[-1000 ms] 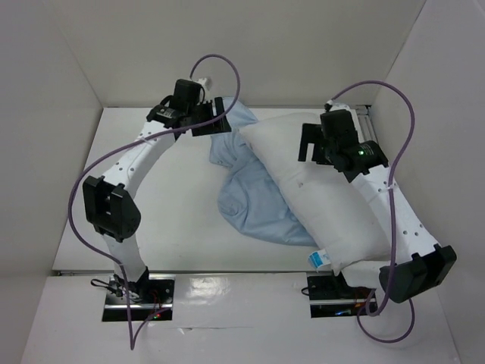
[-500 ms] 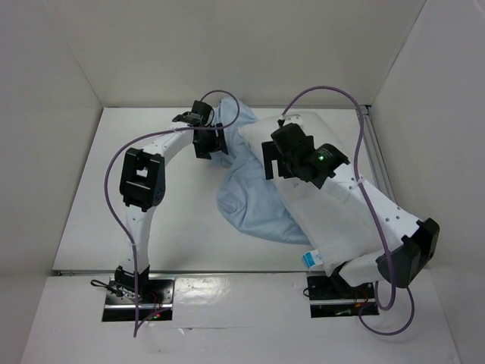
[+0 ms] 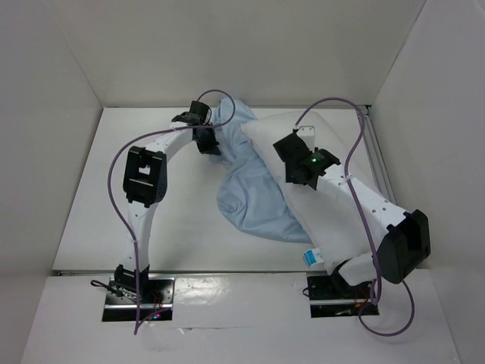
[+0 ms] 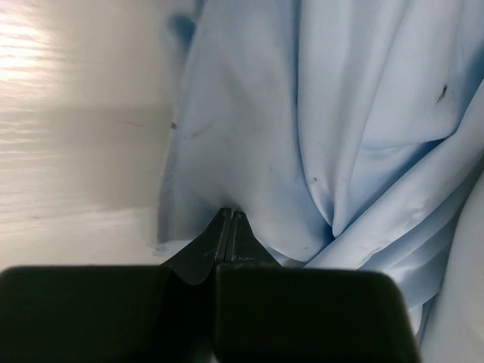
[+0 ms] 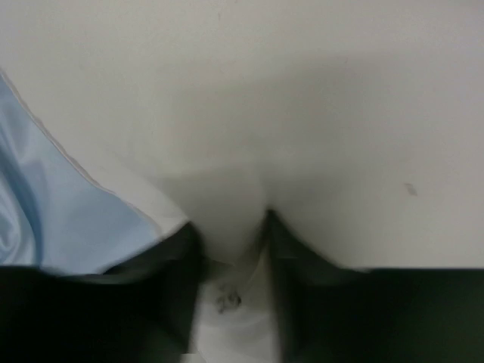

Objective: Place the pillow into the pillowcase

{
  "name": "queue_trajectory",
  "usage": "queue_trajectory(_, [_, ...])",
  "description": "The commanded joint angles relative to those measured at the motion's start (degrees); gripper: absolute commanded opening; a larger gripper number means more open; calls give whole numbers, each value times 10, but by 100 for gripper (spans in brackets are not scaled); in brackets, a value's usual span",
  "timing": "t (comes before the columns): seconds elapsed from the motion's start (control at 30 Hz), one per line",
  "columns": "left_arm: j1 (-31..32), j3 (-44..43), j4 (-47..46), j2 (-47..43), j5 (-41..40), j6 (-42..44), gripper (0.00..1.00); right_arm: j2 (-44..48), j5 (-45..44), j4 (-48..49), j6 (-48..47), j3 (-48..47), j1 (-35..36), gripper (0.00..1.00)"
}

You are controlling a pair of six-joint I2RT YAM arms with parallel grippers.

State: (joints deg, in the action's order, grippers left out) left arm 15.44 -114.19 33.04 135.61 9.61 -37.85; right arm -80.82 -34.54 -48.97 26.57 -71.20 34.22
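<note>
On the white table [image 3: 167,235] our left claw [image 4: 229,217] pinches the thin light blue cloth pillowcase [image 4: 302,136] and our right claw [image 5: 231,227] is closing on the plump white pillow [image 5: 318,113], so we may tug either loose.

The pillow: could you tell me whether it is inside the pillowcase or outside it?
Outside: the pillow lies bare, overlapping the crumpled pillowcase.

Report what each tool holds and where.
The left tool pinches a fold of the thin light blue fabric pillowcase near its edge. The right tool is closing on a tuck of cover on the plump white pillow.
</note>
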Motion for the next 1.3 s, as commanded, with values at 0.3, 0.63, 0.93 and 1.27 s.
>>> queue_trajectory(0.3, [-64, -14, -18, -159, 32, 13, 0, 37, -11, 59, -45, -63, -111, 0])
queue_trajectory(0.63, [7, -19, -3, -78, 94, 44, 61, 79, 48, 63, -52, -82, -144, 0])
queue_trajectory(0.93, [53, 49, -21, -65, 91, 75, 63, 90, 73, 63, -52, -103, -157, 0])
queue_trajectory(1.27, [69, 112, -33, -76, 45, 81, 65, 90, 91, 69, -52, -97, -163, 0])
